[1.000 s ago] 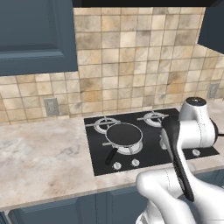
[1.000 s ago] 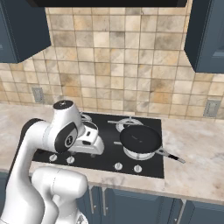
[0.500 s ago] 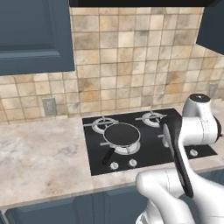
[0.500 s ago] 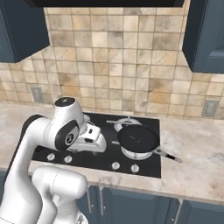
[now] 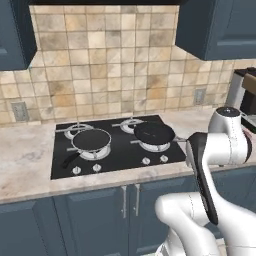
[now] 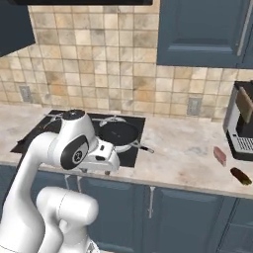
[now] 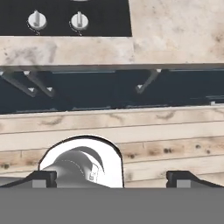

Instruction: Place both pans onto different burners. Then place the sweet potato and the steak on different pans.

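Observation:
Two black pans sit on the front burners of the cooktop [image 5: 115, 155]: the left pan [image 5: 91, 140] and the right pan [image 5: 154, 132], whose handle points right. The right pan [image 6: 118, 133] also lies just behind my arm. Two rear burners [image 5: 77, 129] are bare. Far right on the counter lie the pinkish steak [image 6: 220, 155] and, nearer the edge, the brown sweet potato [image 6: 240, 175]. My gripper [image 7: 111, 178] is open with nothing between its fingertips [image 7: 43, 177]. It hangs at the counter's front edge, pointing down at cabinet doors and floor, well left of both foods.
A coffee machine [image 6: 242, 123] stands at the counter's far right, just behind the steak. White cooktop knobs [image 7: 37, 19] line the front of the glass. Bare marble counter [image 6: 183, 148] stretches between the cooktop and the foods. Blue wall cabinets hang overhead.
The whole picture has shifted left: the base has driven to the right along the counter. The steak, sweet potato and coffee machine have come into view. The gripper stays open.

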You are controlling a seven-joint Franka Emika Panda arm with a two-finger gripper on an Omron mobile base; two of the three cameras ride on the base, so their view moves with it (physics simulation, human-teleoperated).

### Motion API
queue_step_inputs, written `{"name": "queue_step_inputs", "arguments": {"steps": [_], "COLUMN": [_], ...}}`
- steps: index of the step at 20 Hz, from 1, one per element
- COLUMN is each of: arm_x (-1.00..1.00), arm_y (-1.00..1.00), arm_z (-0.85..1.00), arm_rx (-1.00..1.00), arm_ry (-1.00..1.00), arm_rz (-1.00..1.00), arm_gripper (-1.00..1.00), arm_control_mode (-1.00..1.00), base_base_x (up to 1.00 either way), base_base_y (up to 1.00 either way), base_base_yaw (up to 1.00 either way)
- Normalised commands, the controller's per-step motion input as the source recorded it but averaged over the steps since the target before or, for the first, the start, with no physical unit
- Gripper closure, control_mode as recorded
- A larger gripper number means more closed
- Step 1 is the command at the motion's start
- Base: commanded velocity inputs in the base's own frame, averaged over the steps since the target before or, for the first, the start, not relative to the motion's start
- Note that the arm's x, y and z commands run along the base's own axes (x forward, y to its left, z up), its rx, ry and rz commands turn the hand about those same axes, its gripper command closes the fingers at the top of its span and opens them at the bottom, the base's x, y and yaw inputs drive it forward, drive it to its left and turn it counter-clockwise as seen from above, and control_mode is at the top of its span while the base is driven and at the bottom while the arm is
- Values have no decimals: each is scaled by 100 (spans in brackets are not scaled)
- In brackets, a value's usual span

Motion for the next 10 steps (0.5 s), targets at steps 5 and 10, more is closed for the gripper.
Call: {"name": "queue_step_inputs", "arguments": {"steps": [5, 10], "arm_x": [0, 0], "arm_y": [0, 0], "arm_z": [0, 0], "arm_rx": [0, 0], "arm_ry": [0, 0], "arm_rz": [0, 0], "arm_gripper": [-100, -100], "arm_control_mode": [100, 100], "base_base_x": [-42, -44], "base_base_y": [-92, -99], "base_base_yaw": [5, 7]}}
